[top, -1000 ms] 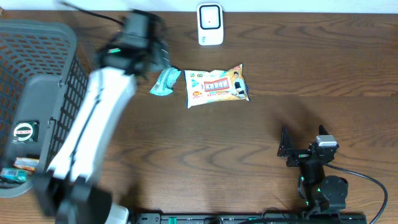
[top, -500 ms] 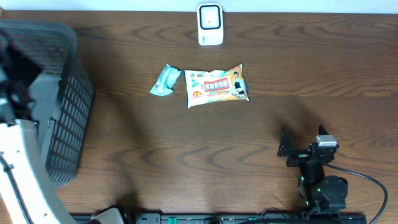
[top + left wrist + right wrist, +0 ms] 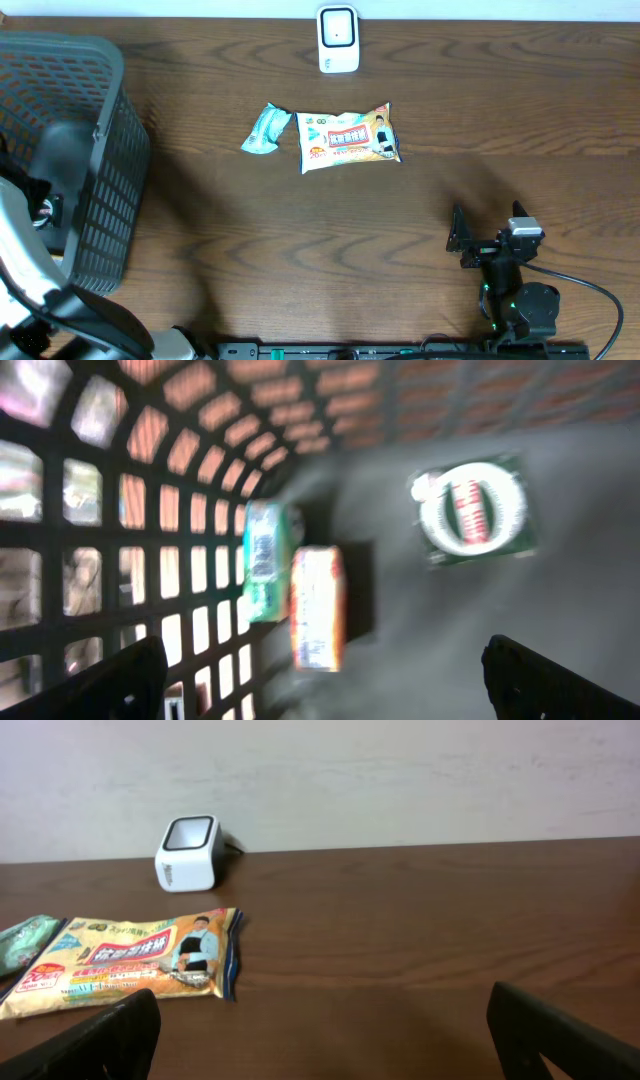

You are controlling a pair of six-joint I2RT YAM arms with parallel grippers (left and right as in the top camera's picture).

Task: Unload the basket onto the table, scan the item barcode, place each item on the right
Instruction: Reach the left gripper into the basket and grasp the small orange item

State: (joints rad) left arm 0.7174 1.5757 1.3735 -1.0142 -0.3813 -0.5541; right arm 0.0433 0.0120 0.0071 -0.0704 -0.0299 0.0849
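Left jaws released, spread wide inside the basket (image 3: 110,170) at 9 o'clock; right jaws released at 5 o'clock; snack packet (image 3: 348,136) below the scanner (image 3: 338,40) at 12 o'clock.

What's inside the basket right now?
Blurred wrist view shows three things on the basket floor: a green packet beside an orange packet near the mesh wall, and a dark square pack with a round label. Overhead, the left arm covers only the lower-left part of the interior.
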